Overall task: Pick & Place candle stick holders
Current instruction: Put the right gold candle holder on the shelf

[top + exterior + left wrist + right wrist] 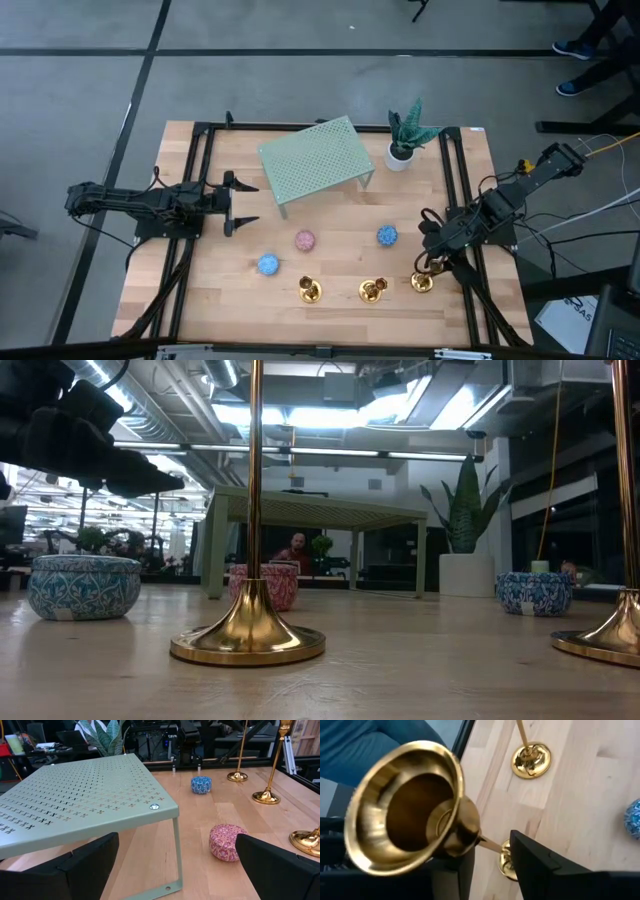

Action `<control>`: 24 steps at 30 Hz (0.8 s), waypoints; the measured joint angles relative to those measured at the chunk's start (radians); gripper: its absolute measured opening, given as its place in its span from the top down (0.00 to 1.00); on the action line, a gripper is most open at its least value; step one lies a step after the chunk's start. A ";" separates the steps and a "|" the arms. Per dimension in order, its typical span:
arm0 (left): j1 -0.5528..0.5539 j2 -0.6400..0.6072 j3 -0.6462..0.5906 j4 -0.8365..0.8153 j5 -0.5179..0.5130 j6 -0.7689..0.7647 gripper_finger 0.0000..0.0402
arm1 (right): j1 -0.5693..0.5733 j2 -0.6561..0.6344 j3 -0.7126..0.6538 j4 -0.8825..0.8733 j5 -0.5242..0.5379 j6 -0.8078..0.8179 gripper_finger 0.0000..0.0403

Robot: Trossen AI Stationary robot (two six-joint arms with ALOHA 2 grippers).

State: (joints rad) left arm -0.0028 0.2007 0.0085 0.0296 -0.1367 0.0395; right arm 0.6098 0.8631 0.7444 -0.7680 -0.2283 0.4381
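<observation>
R gripper [432, 262] fingers astride upright candlestick [422, 283], grip unclear; L gripper [243, 204] released.

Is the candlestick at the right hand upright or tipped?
Upright: the rightmost candlestick has its base on the table, stem between the right hand's fingers.

We see grey concrete floor [300, 80] crossed by dark seams around the table. Low view: open ceiling with exposed ducts [150, 385] and bright strip lights [330, 415], glass partitions, 1 seated person [296, 550] far behind, desks beyond.
</observation>
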 joint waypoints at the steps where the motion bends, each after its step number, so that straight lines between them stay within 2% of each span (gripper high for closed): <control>1: 0.000 0.000 0.000 0.000 0.000 0.000 0.00 | 0.000 0.000 0.000 -0.002 0.000 0.000 0.69; 15: 0.000 0.000 0.000 0.000 0.000 0.000 0.00 | 0.000 0.000 0.000 0.043 0.000 0.000 0.70; 24: 0.000 0.000 0.000 0.000 0.000 0.000 0.00 | 0.000 0.000 0.000 0.110 0.025 0.031 0.84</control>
State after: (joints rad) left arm -0.0027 0.2007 0.0086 0.0298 -0.1366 0.0395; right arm 0.6098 0.8631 0.7448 -0.6576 -0.2033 0.4692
